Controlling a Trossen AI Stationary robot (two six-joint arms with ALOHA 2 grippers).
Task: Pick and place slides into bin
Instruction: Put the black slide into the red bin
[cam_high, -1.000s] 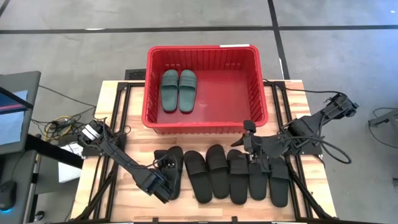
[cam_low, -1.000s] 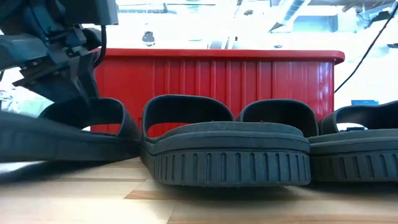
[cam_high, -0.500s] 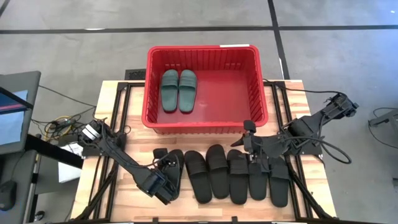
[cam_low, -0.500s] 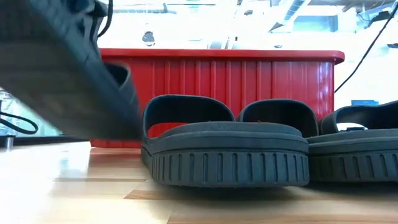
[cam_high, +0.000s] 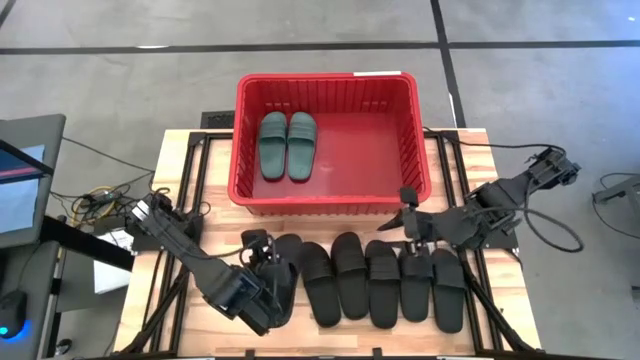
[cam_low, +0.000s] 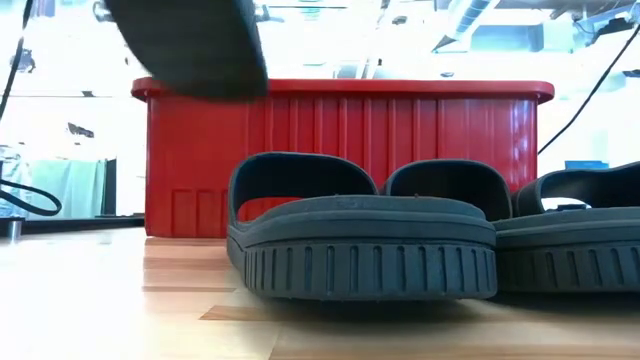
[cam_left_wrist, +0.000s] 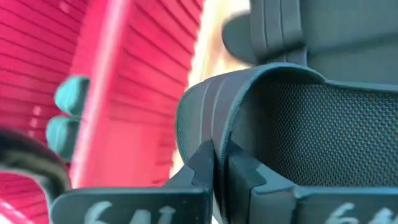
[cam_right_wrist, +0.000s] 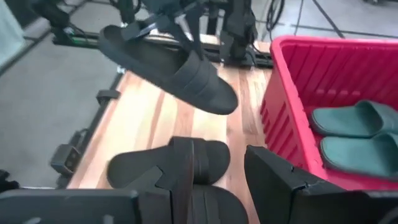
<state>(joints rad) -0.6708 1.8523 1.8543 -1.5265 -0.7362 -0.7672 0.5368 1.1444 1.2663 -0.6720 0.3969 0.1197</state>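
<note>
While the high view has the left gripper (cam_high: 262, 290) clamped on a black slide (cam_high: 278, 285) at the row's left end, the green pair (cam_high: 288, 145) already lies in the bin (cam_high: 330, 82). Right gripper (cam_high: 408, 222) hangs over the remaining black slides (cam_high: 385, 283).

Low view: lifted sole clear of the table (cam_low: 120, 300).

Left wrist: fingers pinch the strap edge; light, stiff enough, strap is the grab point.

Right wrist: fingers partly open, empty.
</note>
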